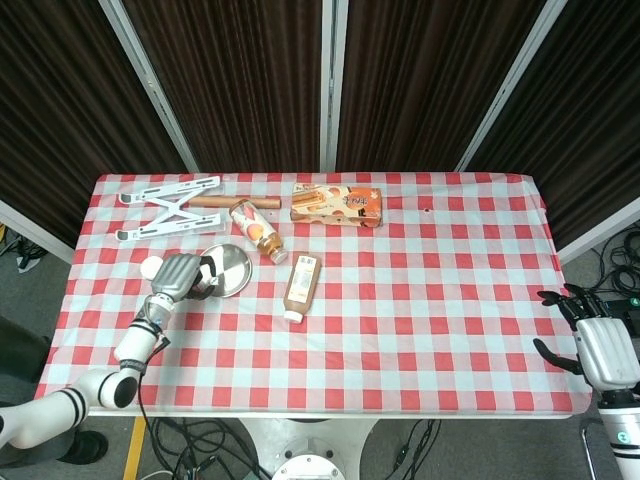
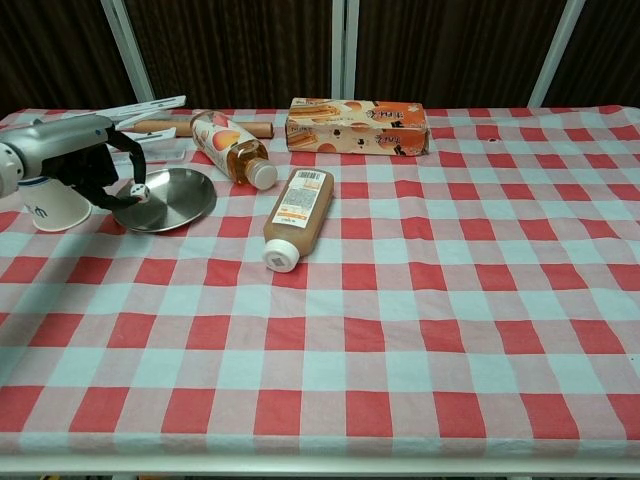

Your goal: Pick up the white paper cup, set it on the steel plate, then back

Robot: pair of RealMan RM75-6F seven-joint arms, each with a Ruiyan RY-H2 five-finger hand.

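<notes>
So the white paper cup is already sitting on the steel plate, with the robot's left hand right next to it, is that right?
Not quite. The white paper cup stands on the tablecloth beside the steel plate, not on it; the chest view shows this. The left hand is indeed right at the cup.

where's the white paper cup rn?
Head view: white paper cup stands at the table's left side, just left of the steel plate, with the left hand right beside it.

On the worktop (image 1: 450,300), the paper cup (image 1: 151,268) stands just at nine o'clock of the steel plate (image 1: 232,272), the left hand (image 1: 178,275) between them. A lying bottle (image 1: 300,285) sits at three o'clock of the plate, a box (image 1: 337,204) toward two o'clock.
</notes>
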